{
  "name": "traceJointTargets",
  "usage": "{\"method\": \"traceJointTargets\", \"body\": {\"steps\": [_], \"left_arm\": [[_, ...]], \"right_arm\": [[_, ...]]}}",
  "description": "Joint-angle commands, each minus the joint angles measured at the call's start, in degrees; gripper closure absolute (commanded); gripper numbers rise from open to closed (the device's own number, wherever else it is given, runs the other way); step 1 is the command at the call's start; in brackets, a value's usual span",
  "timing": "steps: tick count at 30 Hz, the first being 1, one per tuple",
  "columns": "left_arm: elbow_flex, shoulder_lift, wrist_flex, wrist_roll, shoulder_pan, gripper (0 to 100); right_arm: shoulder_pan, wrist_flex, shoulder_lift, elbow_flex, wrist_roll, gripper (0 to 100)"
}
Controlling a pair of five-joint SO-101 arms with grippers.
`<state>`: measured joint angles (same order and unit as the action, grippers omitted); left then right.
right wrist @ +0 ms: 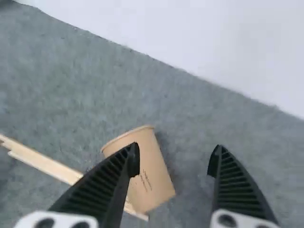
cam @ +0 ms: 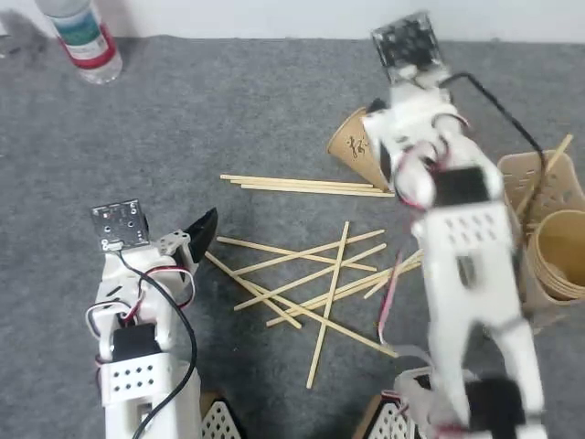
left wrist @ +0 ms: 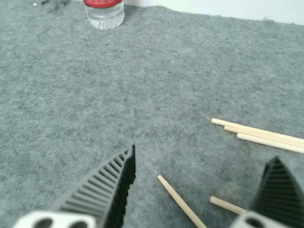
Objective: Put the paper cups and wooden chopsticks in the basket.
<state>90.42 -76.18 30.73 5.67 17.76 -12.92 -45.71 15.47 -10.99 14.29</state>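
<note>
**Last loose cup lined up, chopsticks waiting**

From above, you have stacked cups (cam: pixel 559 256) already in the basket (cam: pixel 512 174) on the right. One paper cup (cam: pixel 352 142) lies on its side on the tabletop (cam: pixel 228 119), and loose chopsticks (cam: pixel 311 274) are scattered between the arms.

At the left wrist, your left hand (left wrist: pixel 204 156) is spread wide and empty, low over the chopstick ends.

At the right wrist, your right hand (right wrist: pixel 175 149) is partly open and empty, poised over the fallen cup. This looks like the cup pickup: lower until the fingers straddle it, then close gently, since thin paper likely rolls or crushes.
</note>
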Motion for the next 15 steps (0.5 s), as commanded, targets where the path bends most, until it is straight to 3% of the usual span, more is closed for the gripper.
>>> {"method": "traceJointTargets", "body": {"steps": [1,12,15], "left_arm": [[-0.04,-0.62,-1.85,-0.53,-0.26,61],[0.22,-0.70,-1.85,-0.70,-2.73,61],[0.22,-0.70,-1.85,-0.70,-2.73,61]], "right_arm": [[-0.84,7.25,-10.24,4.75,-0.62,75.7],[-3.65,8.31,-34.77,25.58,-0.53,76.3],[-4.35,7.25,-35.74,25.67,-0.44,88.8]]}}
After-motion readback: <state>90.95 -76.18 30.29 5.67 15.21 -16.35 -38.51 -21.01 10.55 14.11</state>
